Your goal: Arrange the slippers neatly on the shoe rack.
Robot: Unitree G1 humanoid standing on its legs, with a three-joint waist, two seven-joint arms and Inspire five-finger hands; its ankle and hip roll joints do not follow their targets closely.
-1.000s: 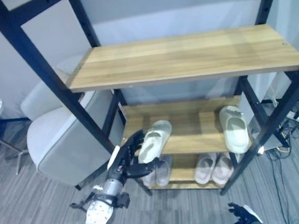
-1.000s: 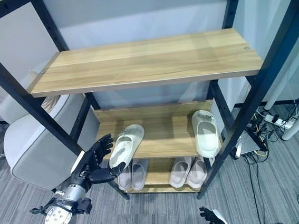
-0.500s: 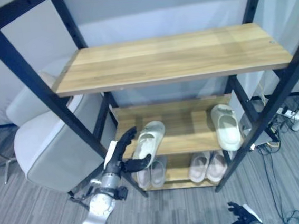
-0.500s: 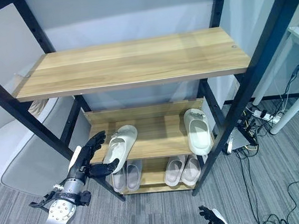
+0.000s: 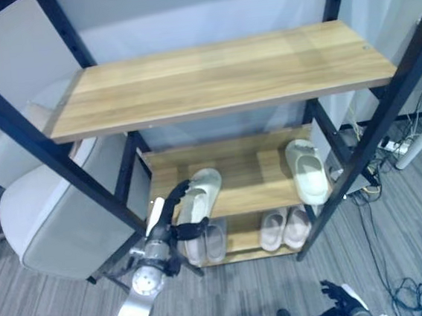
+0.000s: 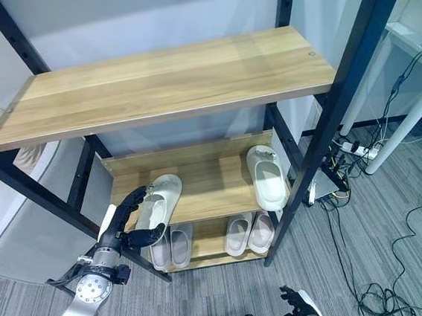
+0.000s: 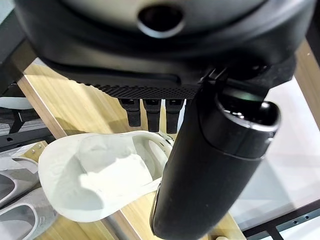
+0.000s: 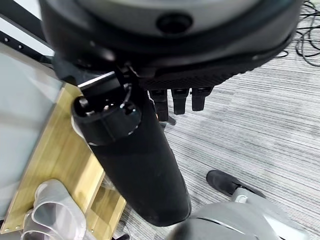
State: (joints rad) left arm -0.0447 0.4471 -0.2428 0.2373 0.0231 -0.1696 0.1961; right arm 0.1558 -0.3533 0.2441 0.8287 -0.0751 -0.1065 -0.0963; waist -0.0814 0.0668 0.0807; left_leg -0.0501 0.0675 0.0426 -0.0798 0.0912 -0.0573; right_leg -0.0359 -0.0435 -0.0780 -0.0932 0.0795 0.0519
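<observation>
Left eye view shows the left hand reaching in at the front left corner of the shoe rack, by the heel of a cream slipper that lies slanted on the middle shelf. The fingers stretch over the heel and the thumb sits under it, so the hand looks wrapped loosely around that end of the slipper. A second cream slipper lies far off at the right end of the same shelf, pointing straight back. Two more pairs sit side by side on the bottom shelf. I think the step in hand is fixing the slanted slipper. The next move likely calls for turning its toe straight and sliding it over toward its partner, without letting the heel slip off the front edge. The left wrist view shows something the eye views do not: the slipper's heel up close, with the thumb crossing in front of it and the fingers reaching over the top. The right wrist view shows the right hand hanging low over the grey floor, fingers straight, holding nothing, with the rack's bottom corner beside it.
</observation>
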